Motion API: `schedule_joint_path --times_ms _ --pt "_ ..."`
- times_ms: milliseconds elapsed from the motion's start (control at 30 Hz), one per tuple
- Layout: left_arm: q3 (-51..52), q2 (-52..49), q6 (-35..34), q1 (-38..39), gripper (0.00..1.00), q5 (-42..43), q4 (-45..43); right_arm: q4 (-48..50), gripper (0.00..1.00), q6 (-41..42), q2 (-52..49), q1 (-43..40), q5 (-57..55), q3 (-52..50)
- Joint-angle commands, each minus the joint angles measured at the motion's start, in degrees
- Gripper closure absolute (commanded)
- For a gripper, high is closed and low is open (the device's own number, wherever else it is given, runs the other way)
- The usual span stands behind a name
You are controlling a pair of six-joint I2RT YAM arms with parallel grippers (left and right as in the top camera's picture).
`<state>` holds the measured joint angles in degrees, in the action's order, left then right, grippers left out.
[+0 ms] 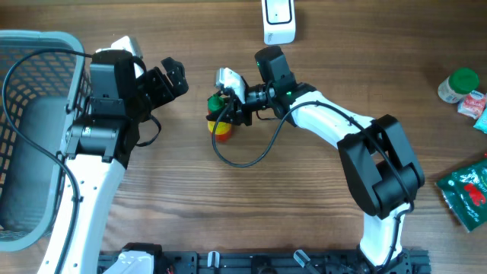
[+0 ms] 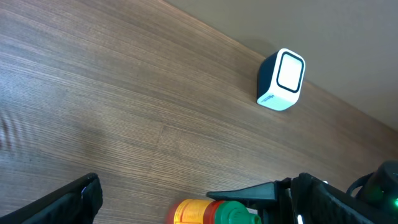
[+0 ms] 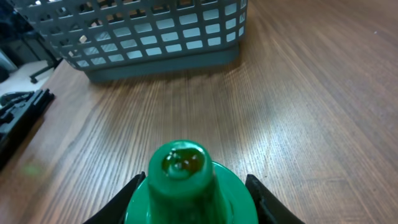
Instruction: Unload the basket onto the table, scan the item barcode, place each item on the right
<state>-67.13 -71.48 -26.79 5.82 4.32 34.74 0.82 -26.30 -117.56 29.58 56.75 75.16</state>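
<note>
1. Brown wood-grain bench (image 1: 304,213). It carries every item below.
2. Grey slotted plastic basket (image 1: 72,68). Sits at the left edge, behind the left arm.
3. Right arm, white and black. The right end effector (image 1: 226,109) reaches toward bench centre. Its two dark fingers (image 3: 134,190) lie against opposite sides of the bottle cap, closed on it.
4. Left arm. The left end effector (image 1: 176,78) has its jaws spread wide with nothing between them. It is near the bottle but apart from it.
5. Green foil packet (image 1: 466,194). Lies at the right edge.
6. White box-shaped scanner with dark sides (image 2: 281,79). Stands at the far edge, well apart from the bottle.
7. Small yellow squeeze bottle (image 1: 221,128), the task item. It has a yellow body, red showing at the end away from the cap, and a glossy green cone cap (image 3: 183,165) with a flared skirt. It is at bench centre, held in the right end effector. No barcode is legible. Whether it rests on the bench cannot be told.
8. White jar with green lid (image 1: 459,84). Sits at the far right.
</note>
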Motion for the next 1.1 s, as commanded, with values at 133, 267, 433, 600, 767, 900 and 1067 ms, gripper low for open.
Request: schedule_joint_path --times_ms 133,267,433,600,767,900,1067 --pt "-0.2 -0.2 1.1 -0.3 0.0 -0.6 -0.2 -7.8 0.67 6.8 0.2 -3.8 1.6 0.1" --pt "-0.2 -0.2 1.1 -0.3 0.0 -0.6 -0.2 -19.3 0.66 2.2 3.9 -10.9 1.6 0.1" --pt "-0.2 -0.2 1.1 -0.3 0.0 -0.6 -0.2 -30.3 0.65 2.2 11.4 -20.0 -10.2 0.1" --pt "-0.2 -0.2 1.1 -0.3 0.0 -0.6 -0.2 -38.6 0.67 2.4 21.5 -21.3 -24.3 0.1" --pt "-0.2 -0.2 1.1 -0.3 0.0 -0.6 -0.2 -41.9 0.66 21.7 22.5 -17.3 -45.2 0.1" --pt "-0.2 -0.2 1.1 -0.3 0.0 -0.6 -0.2 -44.3 0.62 58.1 21.3 -13.5 -75.1 0.1" --pt "-0.2 -0.2 1.1 -0.3 0.0 -0.6 -0.2 -48.2 0.67 88.2 21.1 -9.2 -84.8 0.1"
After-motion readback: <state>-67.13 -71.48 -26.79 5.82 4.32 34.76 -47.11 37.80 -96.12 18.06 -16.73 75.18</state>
